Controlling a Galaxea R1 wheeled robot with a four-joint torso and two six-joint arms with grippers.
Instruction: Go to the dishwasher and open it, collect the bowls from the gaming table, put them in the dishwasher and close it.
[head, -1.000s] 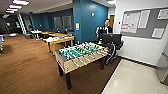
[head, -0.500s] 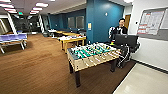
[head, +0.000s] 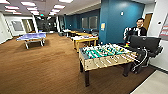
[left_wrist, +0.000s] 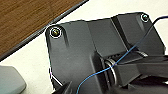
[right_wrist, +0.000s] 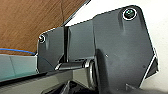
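Note:
In the head view the gaming table (head: 84, 39), the green foosball table with yellowish edges and legs, stands at the near right. Things lie on its top, but I cannot make out bowls from here. The dishwasher is out of view. The left wrist view looks down past the robot's dark plate at brown carpet (left_wrist: 27, 17) meeting a pale floor (left_wrist: 30, 62). The right wrist view gives the same carpet (right_wrist: 27, 22) and pale floor (right_wrist: 155, 27). Neither wrist view lets me tell how the jaws stand.
A person (head: 138, 29) stands behind the foosball table beside a dark control rig (head: 145, 45) by the blue wall. A blue table-tennis table (head: 32, 37) is at far left. Wide brown carpet (head: 42, 70) lies ahead, and pale floor (head: 153, 85) starts at the near right.
The whole head picture has shifted: the camera has turned left. The foosball table now sits further right, and the blue table-tennis table has come into view.

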